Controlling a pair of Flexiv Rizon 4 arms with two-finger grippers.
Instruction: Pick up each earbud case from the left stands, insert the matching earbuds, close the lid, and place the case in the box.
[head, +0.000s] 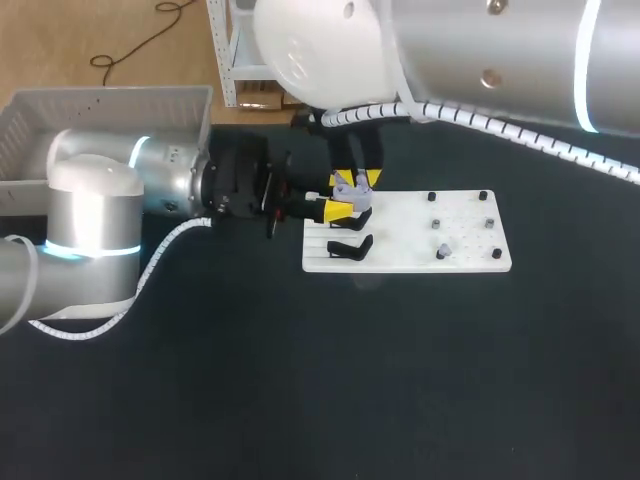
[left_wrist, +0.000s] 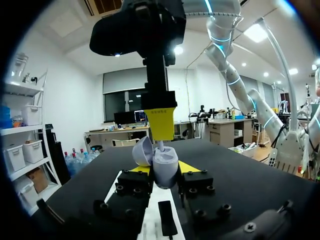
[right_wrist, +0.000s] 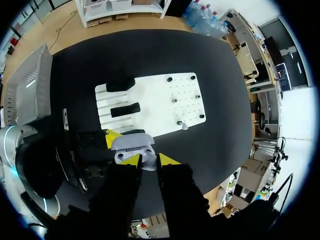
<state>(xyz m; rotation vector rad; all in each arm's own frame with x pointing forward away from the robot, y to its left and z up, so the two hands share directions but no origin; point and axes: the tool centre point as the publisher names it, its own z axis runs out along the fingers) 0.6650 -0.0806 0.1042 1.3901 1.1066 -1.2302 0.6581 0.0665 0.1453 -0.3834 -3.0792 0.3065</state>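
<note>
The left gripper (head: 341, 209) is clenched on the earbud case (left_wrist: 165, 171), one yellow tip against each side. The case is pale grey and held above the table (head: 300, 390). Its lid (left_wrist: 142, 151) is swung open and tilted off to one side. In the head view the left arm comes in from 9 o'clock and lies roughly level, and the case sits over the 9 o'clock end of the white board (head: 420, 258).

The right gripper (right_wrist: 149, 160) points straight down from the arm that enters at 1 o'clock, directly over the open case. It pinches a small pale earbud (left_wrist: 161, 146) between its tips. In the left wrist view the earbud pokes out under the yellow finger and meets the case's open cavity. I cannot tell how far it has seated.

The board lies flat on the table, its long side running from 9 to 3 o'clock. Two black stands (right_wrist: 120, 85) (right_wrist: 125, 109) sit in the slotted 9 o'clock part, free of any case, and the upper one shows just under the held case. Small dark pegs (head: 483, 196) stand around the 3 o'clock part, and another pale earbud (right_wrist: 183, 125) rests near the board's 5 o'clock corner.

A grey box (head: 30, 120) sits at the table's 10 o'clock corner, behind the left arm and well apart from the board.
</note>
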